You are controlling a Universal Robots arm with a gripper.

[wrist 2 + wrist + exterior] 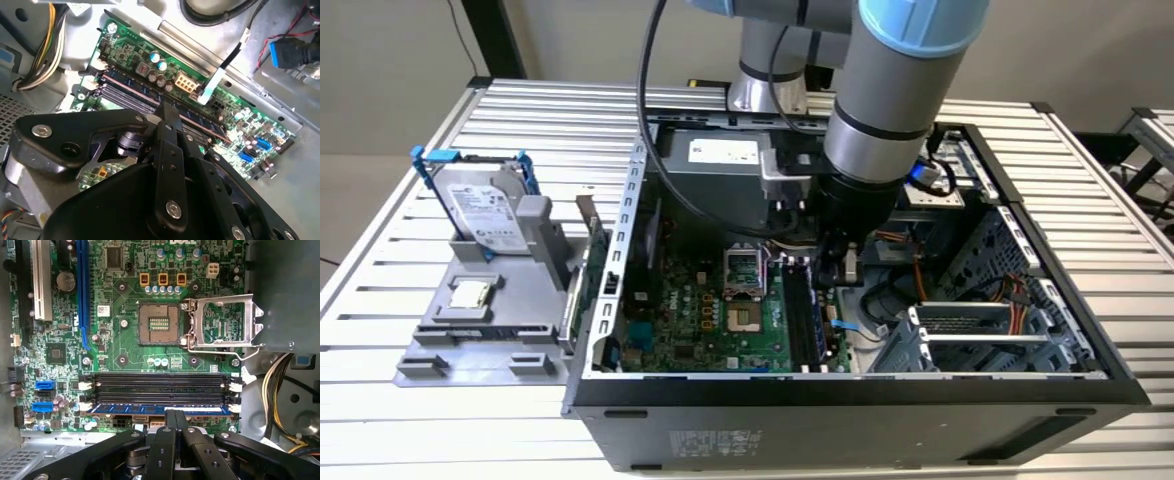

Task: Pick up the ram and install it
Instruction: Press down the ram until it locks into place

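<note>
gripper: we see the black gripper (174, 415) low inside the open computer case (1067, 300), fingers drawn together right over the ram; whether they pinch it or just press on its top edge we cannot tell.
ram: we read the long blue-edged stick (120, 409) as the ram, lying along the outermost of the four memory slots (160, 387), the one nearest the gripper; it looks seated or nearly so, we judge the install is at the pressing stage.
why this pose: we think the arm comes straight down so the push goes along the slot, not sideways against the thin board.
slot latches: white plastic clips (236, 386) at both slot ends; open or snapped we cannot say.
motherboard: green, glossy, dense with small capacitors (162, 289) and a bare CPU socket (159, 324), its metal retention frame (225, 322) flipped open beside it.
second wrist view: same dark stick (200, 120) runs under the gripper fingers (167, 112), flat and narrow, chips along its face.
table: slatted aluminium table (400, 440) carries the case, lying on its side, open face up.
parts holder: grey plastic holder (480, 340) by the case on the exterior view's left, holding a hard drive (487, 205) with blue brackets upright and a small square processor chip (471, 293) flat.
cables: yellow and black wire bundle (280, 380) at the motherboard's edge, clear of the slots.
</note>
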